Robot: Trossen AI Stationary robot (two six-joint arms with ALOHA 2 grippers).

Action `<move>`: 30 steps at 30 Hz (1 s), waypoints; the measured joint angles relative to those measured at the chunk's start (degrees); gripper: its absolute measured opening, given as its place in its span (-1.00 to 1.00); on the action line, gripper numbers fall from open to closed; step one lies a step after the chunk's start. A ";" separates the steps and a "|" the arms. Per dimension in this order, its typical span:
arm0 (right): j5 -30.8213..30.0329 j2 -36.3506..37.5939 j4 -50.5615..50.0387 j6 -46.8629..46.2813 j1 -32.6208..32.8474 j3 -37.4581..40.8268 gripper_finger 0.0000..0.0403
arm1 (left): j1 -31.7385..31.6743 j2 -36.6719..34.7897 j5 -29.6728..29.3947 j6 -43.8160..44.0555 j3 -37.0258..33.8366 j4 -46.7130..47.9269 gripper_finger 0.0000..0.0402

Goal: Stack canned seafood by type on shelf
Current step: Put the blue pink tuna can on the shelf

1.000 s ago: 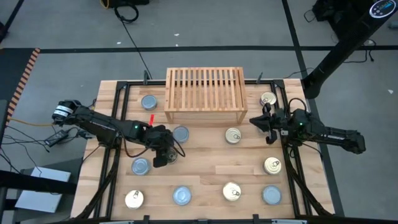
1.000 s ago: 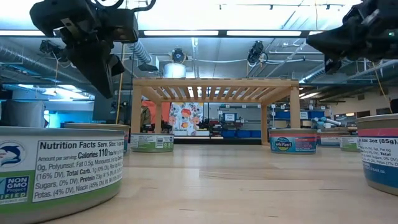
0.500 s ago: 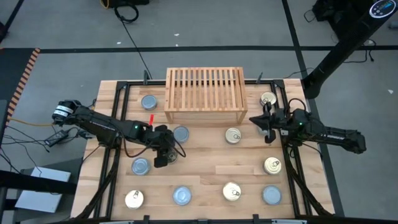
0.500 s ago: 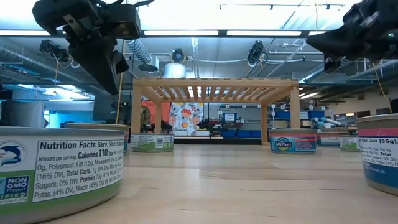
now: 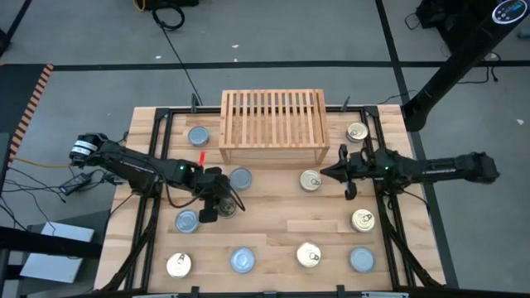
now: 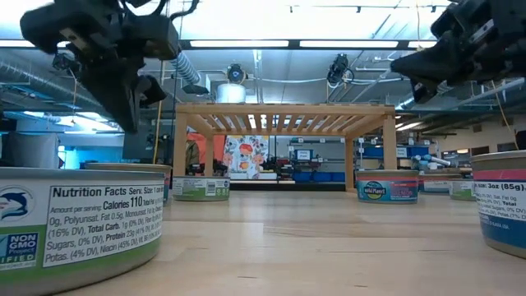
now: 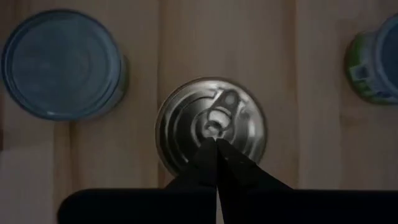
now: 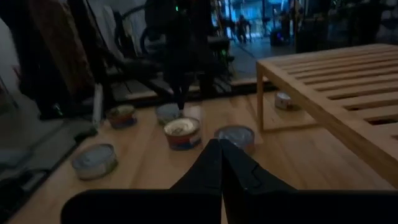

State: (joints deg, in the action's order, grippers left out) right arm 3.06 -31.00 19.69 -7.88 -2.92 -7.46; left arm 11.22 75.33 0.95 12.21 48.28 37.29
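We note the left tool (image 5: 212,207) hangs above the table (image 5: 265,219), directly over a silver-topped tin (image 7: 211,127) with a pull tab; in the left wrist view the tin sits centred just past the fingertips, so the coming move looks like a straight descent. The tin is round, so no long axis constrains the approach. Fingers are pressed together, holding nothing; they would need to part before any grasp. In the high view the arm covers this tin, so we hedge on its exact spot: apparently between two silver-topped tins (image 5: 241,177) (image 5: 187,221), in front of the shelf (image 5: 272,126).

The right tool (image 5: 338,172) is raised just beside a gold-topped tin (image 5: 310,180), fingers also together and empty. No tins are on the shelf's slatted top.
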 joint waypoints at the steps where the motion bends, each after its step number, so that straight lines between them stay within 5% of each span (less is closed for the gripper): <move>1: -1.64 -1.97 0.03 0.50 1.31 -1.00 -0.99 | -0.02 0.00 0.00 0.00 -0.80 -0.33 -1.00; 18: -12.60 -26.48 -0.47 3.25 14.95 -16.92 -0.98 | 0.13 8.07 2.16 -0.08 -5.11 -14.37 -1.00; 30: -16.66 -39.54 -8.05 2.91 20.87 -27.97 -0.98 | 0.18 15.97 -2.01 -1.81 -5.38 -37.59 -1.00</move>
State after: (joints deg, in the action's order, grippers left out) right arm -13.61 -70.54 11.65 -4.97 17.95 -35.43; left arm 11.40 91.30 -1.06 10.40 42.89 -0.30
